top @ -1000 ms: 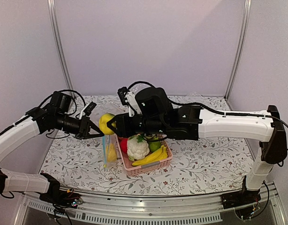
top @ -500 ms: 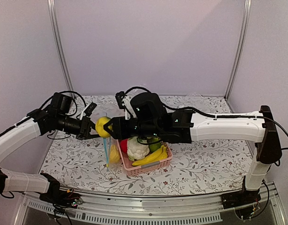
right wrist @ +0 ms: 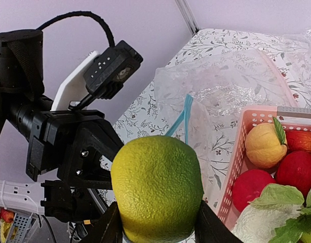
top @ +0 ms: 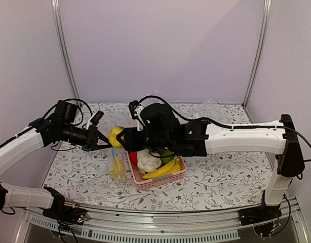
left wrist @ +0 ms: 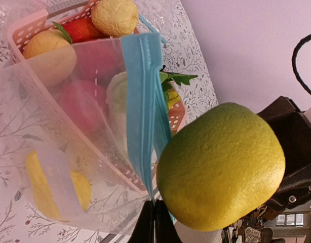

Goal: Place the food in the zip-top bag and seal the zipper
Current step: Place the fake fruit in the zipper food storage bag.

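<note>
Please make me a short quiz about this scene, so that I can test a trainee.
1. True or false: the right gripper holds the lemon-like fruit above the table.
2. Which thing does the left gripper pinch? A the banana bunch; B the blue zipper; C a red fruit.
3. Fill the gap: the cauliflower lies in the pink ___.
Key: 1 true; 2 B; 3 basket.

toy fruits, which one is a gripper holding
The yellow-green lemon, clamped by the right gripper beside the blue zipper; the others sit in the pink basket or the zip-top bag.
</note>
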{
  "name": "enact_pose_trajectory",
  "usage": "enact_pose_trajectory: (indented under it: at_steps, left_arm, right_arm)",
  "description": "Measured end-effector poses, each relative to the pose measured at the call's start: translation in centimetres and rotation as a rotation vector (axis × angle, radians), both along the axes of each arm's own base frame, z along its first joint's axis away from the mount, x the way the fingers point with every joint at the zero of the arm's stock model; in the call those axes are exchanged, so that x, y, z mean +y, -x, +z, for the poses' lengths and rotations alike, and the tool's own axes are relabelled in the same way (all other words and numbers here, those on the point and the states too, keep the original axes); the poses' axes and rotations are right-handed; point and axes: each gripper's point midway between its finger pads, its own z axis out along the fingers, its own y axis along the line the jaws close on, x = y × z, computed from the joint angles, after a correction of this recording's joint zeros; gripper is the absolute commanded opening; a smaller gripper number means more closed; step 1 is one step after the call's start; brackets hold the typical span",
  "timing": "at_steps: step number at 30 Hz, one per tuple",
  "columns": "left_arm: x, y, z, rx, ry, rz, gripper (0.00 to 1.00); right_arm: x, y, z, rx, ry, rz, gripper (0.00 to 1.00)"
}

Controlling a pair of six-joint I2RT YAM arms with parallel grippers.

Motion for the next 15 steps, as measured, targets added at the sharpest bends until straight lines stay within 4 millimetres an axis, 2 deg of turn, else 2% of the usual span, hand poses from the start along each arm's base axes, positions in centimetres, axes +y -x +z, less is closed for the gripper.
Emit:
enact_pose_trajectory:
  at_steps: [15]
  left_arm:
    - [-0.5, 0.2, 1.6, -0.045, 0.054, -0.022, 0.0]
  right_arm:
    - [-1.7, -0.8, -3.4, -0.001, 0.149, -0.059, 0.45]
